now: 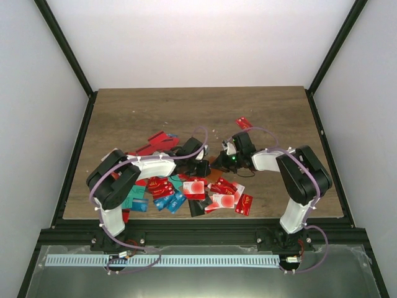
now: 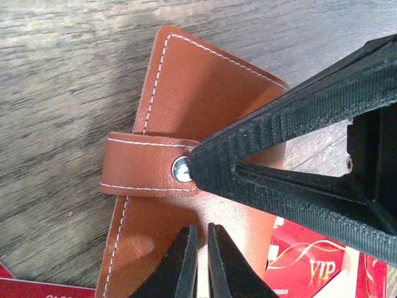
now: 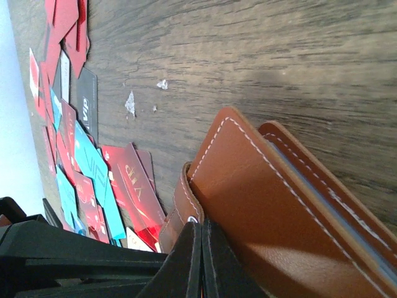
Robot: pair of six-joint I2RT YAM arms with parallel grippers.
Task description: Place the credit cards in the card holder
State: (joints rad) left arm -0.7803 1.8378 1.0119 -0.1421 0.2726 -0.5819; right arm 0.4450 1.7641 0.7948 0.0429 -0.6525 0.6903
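Note:
The brown card holder [image 2: 205, 93] lies folded on the wood, its strap [image 2: 139, 164] snapped across it. The right wrist view shows its stitched cover [image 3: 273, 205] with a pale blue edge inside. My left gripper [image 2: 201, 261] is shut, its tips on the holder's cover below the strap. My right gripper [image 3: 201, 248] is shut, its tip against the strap's snap [image 2: 180, 169]. In the top view both grippers, left [image 1: 208, 166] and right [image 1: 223, 162], meet at mid-table and hide the holder. Credit cards [image 1: 195, 188], mostly red with some teal, lie scattered near the front.
One red card [image 1: 244, 123] lies apart, farther back on the right. More red cards [image 1: 158, 141] lie behind the left arm. A red VIP card [image 2: 304, 261] lies right beside the holder. Red and teal cards [image 3: 93, 161] spread to the right gripper's left.

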